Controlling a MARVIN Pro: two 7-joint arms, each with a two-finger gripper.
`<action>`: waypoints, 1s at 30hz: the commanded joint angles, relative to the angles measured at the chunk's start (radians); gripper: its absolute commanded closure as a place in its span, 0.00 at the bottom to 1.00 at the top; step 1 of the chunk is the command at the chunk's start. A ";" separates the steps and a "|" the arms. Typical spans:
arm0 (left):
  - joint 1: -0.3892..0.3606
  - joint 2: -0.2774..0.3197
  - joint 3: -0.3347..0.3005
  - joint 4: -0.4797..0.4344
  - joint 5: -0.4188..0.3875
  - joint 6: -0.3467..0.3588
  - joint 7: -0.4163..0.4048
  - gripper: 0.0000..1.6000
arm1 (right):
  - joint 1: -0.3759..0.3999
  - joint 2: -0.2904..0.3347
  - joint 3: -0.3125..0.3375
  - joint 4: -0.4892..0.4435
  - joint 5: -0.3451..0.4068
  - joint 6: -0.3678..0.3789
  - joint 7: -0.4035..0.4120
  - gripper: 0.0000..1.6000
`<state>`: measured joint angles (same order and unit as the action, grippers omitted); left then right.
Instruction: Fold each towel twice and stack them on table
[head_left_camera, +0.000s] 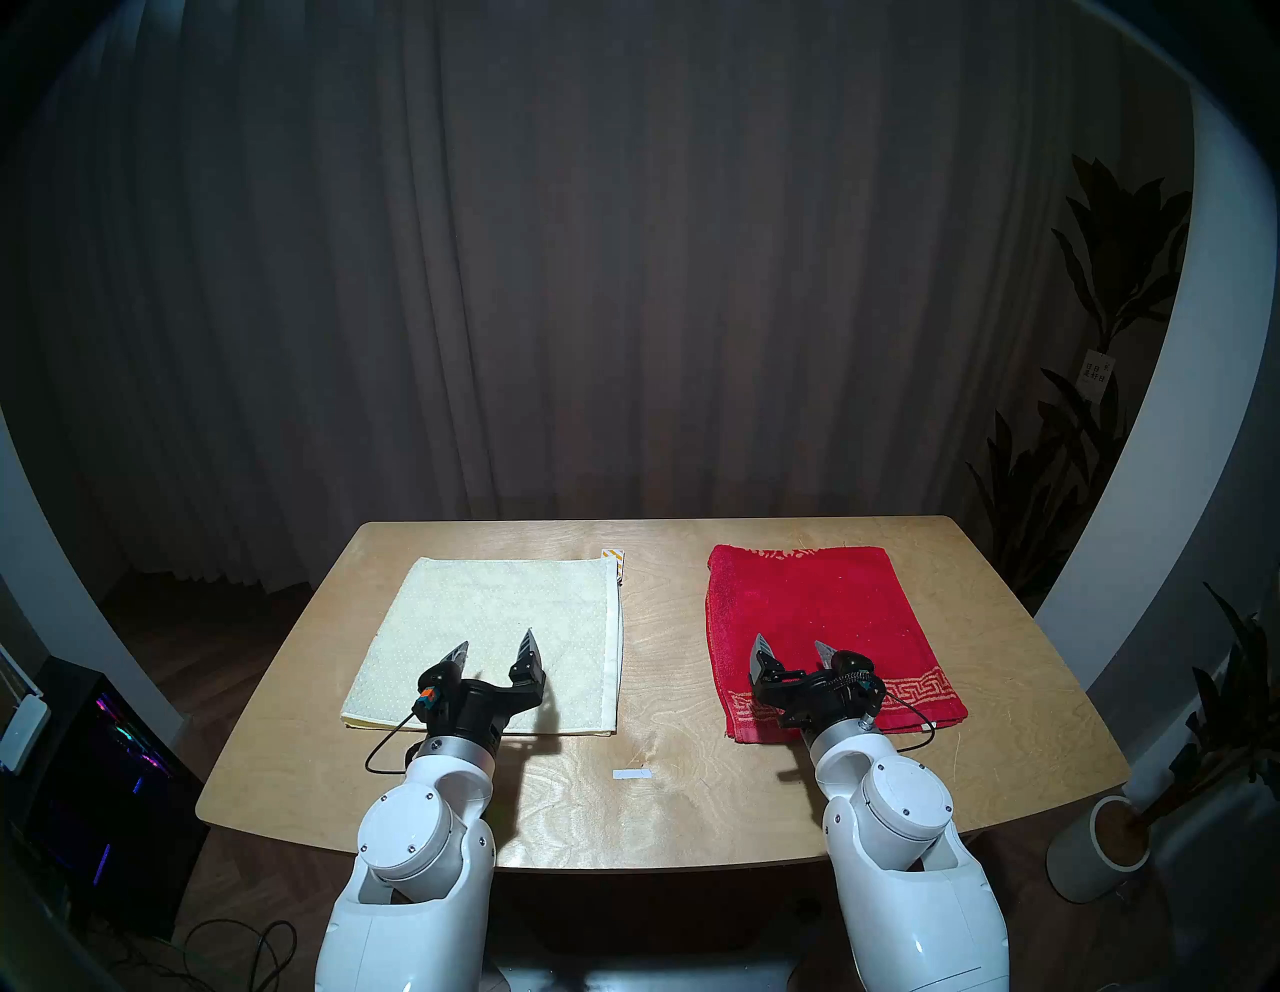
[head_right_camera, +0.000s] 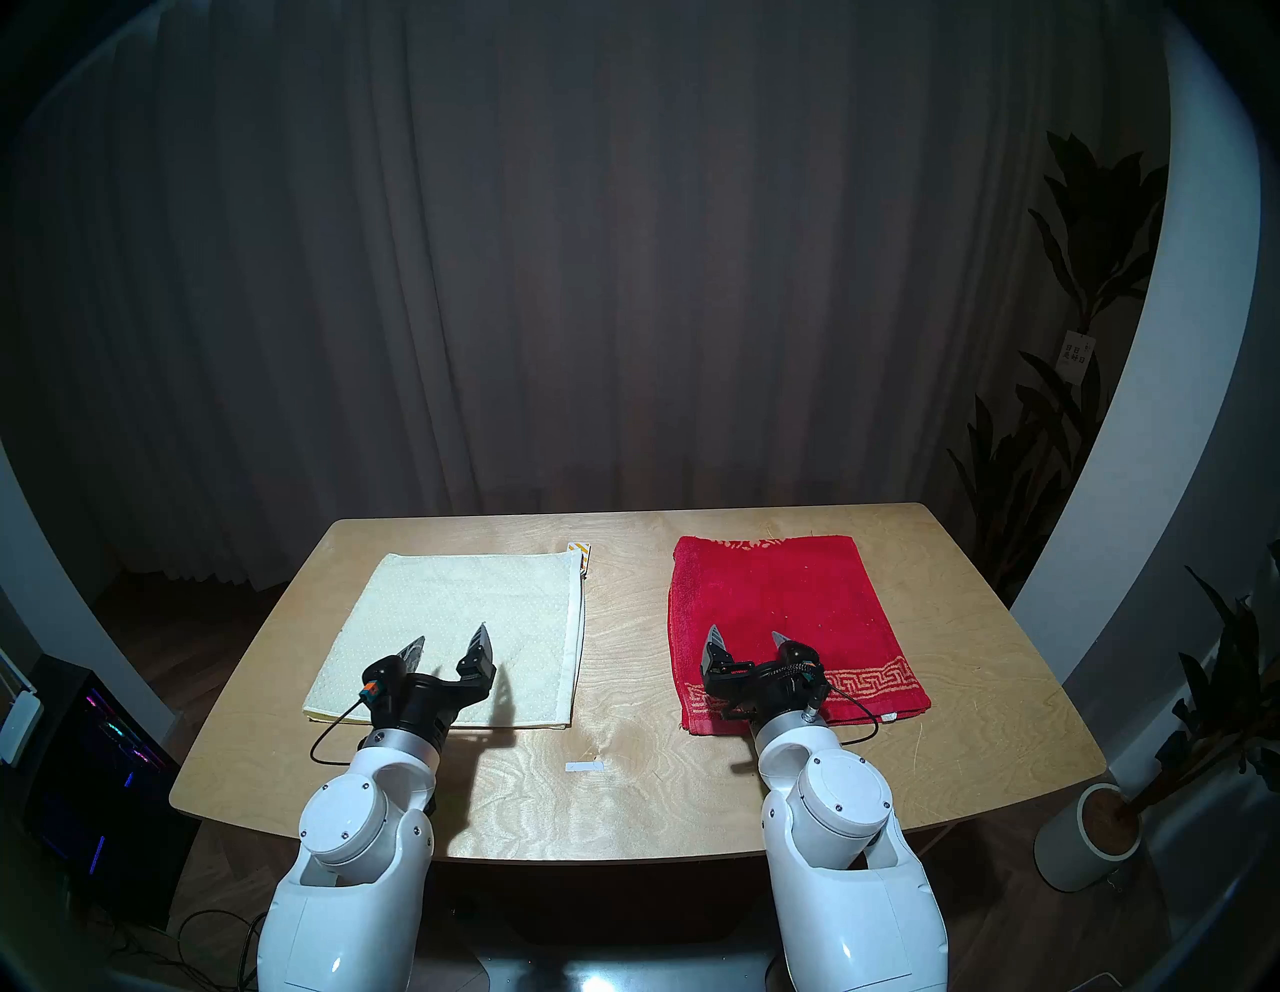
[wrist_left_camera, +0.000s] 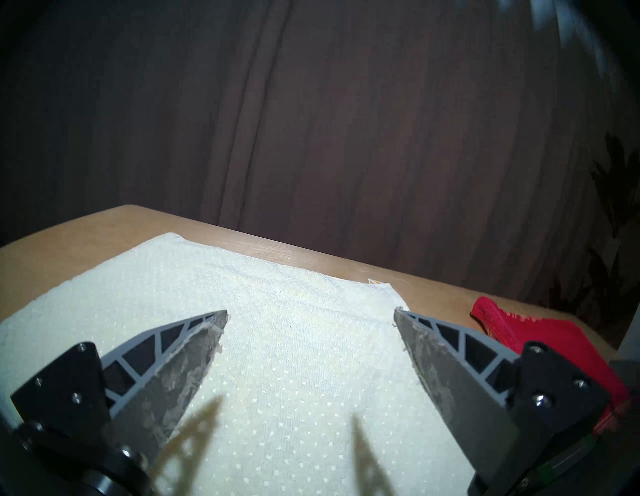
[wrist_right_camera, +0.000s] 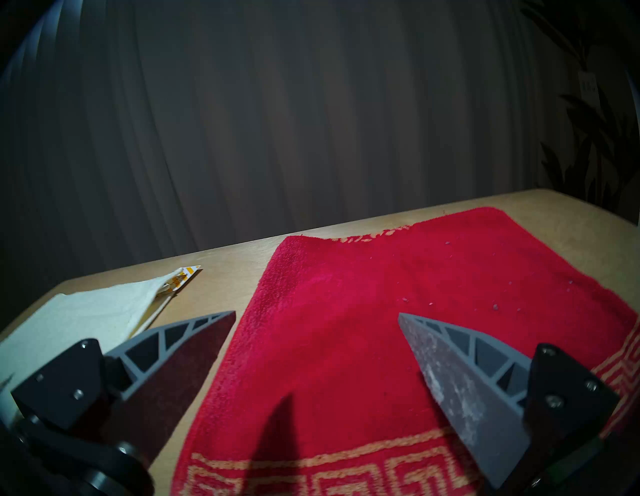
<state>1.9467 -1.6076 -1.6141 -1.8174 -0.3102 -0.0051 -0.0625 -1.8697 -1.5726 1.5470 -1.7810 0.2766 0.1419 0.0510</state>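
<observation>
Presently both my pincers stood released and empty, my left gripper hovering over the near part of the cream towel, my right gripper over the near part of the red towel. Neither touched cloth, as far as the wrist views showed.

The cream towel lay flat toward the table's left edge, the red one toward its right edge, bare plywood between them. Each looked already doubled once: layered edges showed along their near sides. I judged the step in hand to be the next fold, with stacking still to come.

Notes for doing it well:
- Pinch all layers at a near corner, not the top ply alone, or the fold would split open.
- Carry both corners of one edge together so that the crease ran straight.
- Lay edge onto edge before letting go; terry drags and bunches.

Poorly seen:
- My wrists covered the near edge of each towel in the head views, so the corners to grab were partly hidden.
- An orange-striped tag poked out at the cream towel's far right corner; its nature was unclear.
- A white tape strip sat near the table's front edge.
- Ply count could not be confirmed.
</observation>
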 joint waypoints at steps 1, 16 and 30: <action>0.019 -0.023 -0.027 -0.074 -0.139 0.004 -0.020 0.00 | 0.027 -0.020 -0.002 -0.072 0.128 0.086 0.020 0.00; 0.110 -0.060 -0.089 -0.138 -0.415 0.025 -0.045 0.00 | 0.019 -0.024 -0.004 -0.115 0.393 0.330 0.044 0.00; 0.197 -0.097 -0.129 -0.205 -0.678 0.067 -0.074 0.00 | -0.003 -0.033 0.021 -0.150 0.647 0.601 0.055 0.00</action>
<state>2.1075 -1.6857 -1.7340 -1.9697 -0.8992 0.0505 -0.1147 -1.8703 -1.5918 1.5540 -1.8913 0.8234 0.6504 0.0951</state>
